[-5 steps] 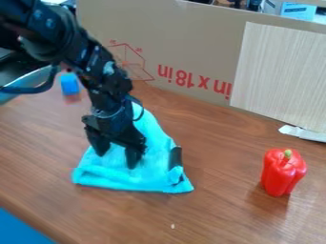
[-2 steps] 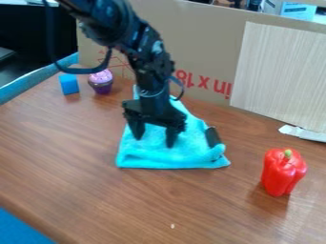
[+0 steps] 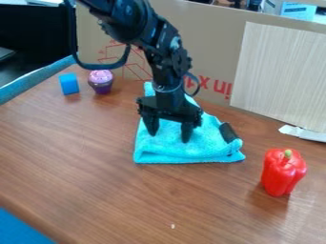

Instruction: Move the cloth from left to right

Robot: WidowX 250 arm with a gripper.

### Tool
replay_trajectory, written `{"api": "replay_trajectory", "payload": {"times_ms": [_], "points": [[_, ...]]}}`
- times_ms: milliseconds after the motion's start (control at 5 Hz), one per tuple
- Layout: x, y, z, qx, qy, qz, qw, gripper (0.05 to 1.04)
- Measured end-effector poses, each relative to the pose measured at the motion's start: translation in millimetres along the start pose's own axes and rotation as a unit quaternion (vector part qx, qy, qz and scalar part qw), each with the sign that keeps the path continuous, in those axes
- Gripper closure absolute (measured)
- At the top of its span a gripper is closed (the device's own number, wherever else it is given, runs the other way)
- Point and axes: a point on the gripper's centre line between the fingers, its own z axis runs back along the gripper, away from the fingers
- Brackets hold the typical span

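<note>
1. Lying on the bench [image 3: 96,181], the cloth [image 3: 185,151] points its narrow end toward the cardboard [image 3: 210,43], long axis running away from the camera.
2. Over it, the pincer [image 3: 168,131] hangs with fingers apart.

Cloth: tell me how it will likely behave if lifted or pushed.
The cloth looks floppy: it lies in soft folds on the table, so lifted at one point it would probably droop. It seems light and thin for its spread, and with no rounded sides it is unlikely to roll. Pushed, it may slide or bunch up, as the creases near its edge suggest.
</note>
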Motion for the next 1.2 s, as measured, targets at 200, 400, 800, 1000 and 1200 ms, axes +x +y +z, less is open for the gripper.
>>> {"api": "replay_trajectory", "payload": {"times_ms": [200,400,800,1000,1200], "points": [[-31,16,0,0.012,0.010,-0.005,0.9999,0.086],[-57,33,6,0.018,0.014,-0.006,0.9997,0.085],[-134,75,33,0.018,0.048,-0.023,0.9984,0.085],[-165,88,46,0.017,0.044,-0.047,0.9977,0.085],[-168,91,44,0.026,0.038,-0.059,0.9972,0.084]]}}
